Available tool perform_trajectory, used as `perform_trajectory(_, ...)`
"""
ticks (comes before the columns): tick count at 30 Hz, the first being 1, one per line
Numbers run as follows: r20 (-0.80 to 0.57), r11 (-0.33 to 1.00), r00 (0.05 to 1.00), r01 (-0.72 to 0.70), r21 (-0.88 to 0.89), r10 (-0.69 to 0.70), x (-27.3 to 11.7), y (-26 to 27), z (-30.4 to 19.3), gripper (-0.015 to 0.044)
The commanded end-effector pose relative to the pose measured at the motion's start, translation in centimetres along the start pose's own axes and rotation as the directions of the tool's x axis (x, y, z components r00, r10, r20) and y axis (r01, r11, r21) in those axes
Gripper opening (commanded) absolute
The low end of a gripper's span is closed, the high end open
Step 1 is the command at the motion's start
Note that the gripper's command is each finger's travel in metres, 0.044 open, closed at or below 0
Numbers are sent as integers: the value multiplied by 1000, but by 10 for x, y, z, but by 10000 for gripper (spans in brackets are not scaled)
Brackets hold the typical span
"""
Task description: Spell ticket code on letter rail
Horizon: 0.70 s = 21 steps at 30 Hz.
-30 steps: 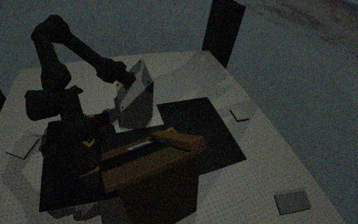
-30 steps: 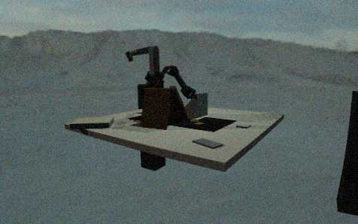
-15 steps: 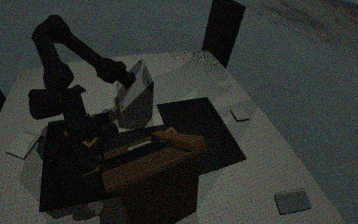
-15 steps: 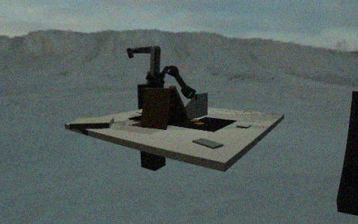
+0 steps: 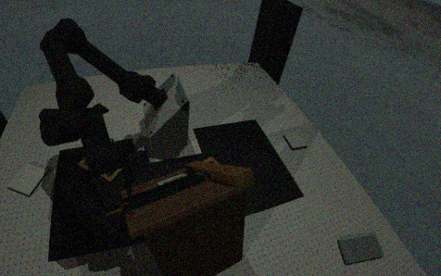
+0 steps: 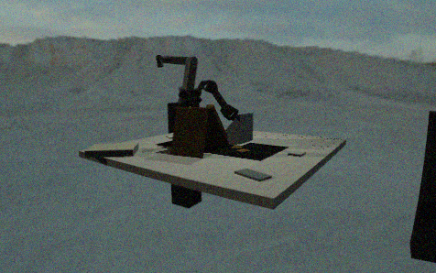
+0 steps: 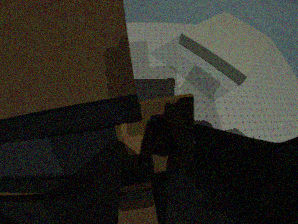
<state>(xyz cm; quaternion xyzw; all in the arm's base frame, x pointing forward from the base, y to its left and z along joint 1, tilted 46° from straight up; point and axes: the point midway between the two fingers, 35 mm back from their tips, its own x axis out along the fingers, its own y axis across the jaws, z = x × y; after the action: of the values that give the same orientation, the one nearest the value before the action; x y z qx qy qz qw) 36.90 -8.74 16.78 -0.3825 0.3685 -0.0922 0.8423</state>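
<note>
The scene is very dark. A brown board (image 5: 185,200) (image 6: 190,131) stands on the black mat (image 5: 273,181); its brown face (image 7: 60,55) fills the upper left of the wrist view. A wooden strip with a small white piece (image 5: 172,180) runs behind the board's top edge in the top view; I cannot tell whether it is the rail. My gripper (image 7: 157,137) is high above the counter, shut on a tan-orange letter tile (image 7: 154,106). Its fingertips are too dark to place in the top view. No letters or ticket code can be read.
A grey open box (image 5: 169,131) (image 6: 241,128) stands behind the board, with a second dark arm (image 5: 104,60) (image 6: 220,98) reaching to it. A flat grey slab (image 5: 360,248) (image 6: 253,174) lies near the counter's edge. A thin pale plate (image 5: 295,141) lies right of the mat.
</note>
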Motion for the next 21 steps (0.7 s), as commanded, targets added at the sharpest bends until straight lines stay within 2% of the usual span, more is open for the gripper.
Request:
perform_trajectory(1, -9, 1000, 1000, -4, -1, 4, 1, 5, -3, 0)
perform_trajectory(21, -9, 1000, 1000, -4, -1, 4, 1, 16, -4, 0)
